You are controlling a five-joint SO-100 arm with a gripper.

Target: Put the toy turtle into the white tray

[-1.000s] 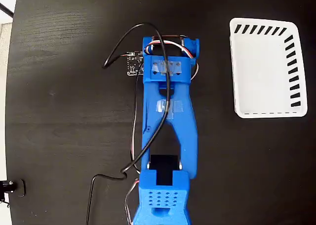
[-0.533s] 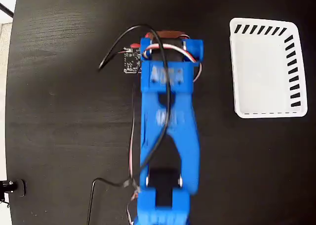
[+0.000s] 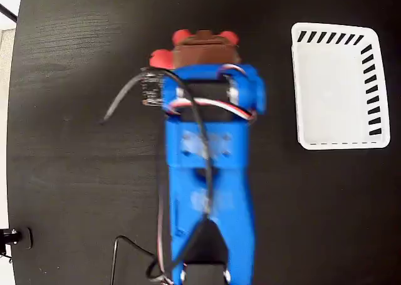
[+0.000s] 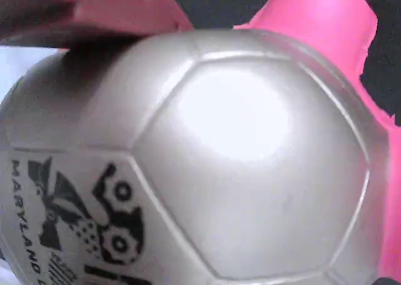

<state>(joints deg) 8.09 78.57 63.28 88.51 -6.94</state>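
In the fixed view the toy turtle [image 3: 202,47] shows at the tip of my blue arm, its red legs around my brownish jaw, up and left of centre. My gripper [image 3: 203,54] sits over it and appears shut on it; a brownish jaw shows beyond the wrist. In the wrist view the turtle's silvery shell [image 4: 238,153] with dark print fills the frame. A pink leg [image 4: 326,28] sticks out at the top right, and a reddish finger [image 4: 94,9] lies against the shell at the top left. The white tray [image 3: 332,91] lies empty at the upper right, well apart from the turtle.
The table [image 3: 75,141] is black, with its pale edge along the left. A small circuit board [image 3: 150,88] and black cables [image 3: 122,97] hang off the arm's left side. A black clamp [image 3: 12,238] sits at the lower left edge.
The arm has swung and risen toward the camera, looking larger. The turtle, hidden under the arm before, now shows at the gripper's tip. The tray has not moved.
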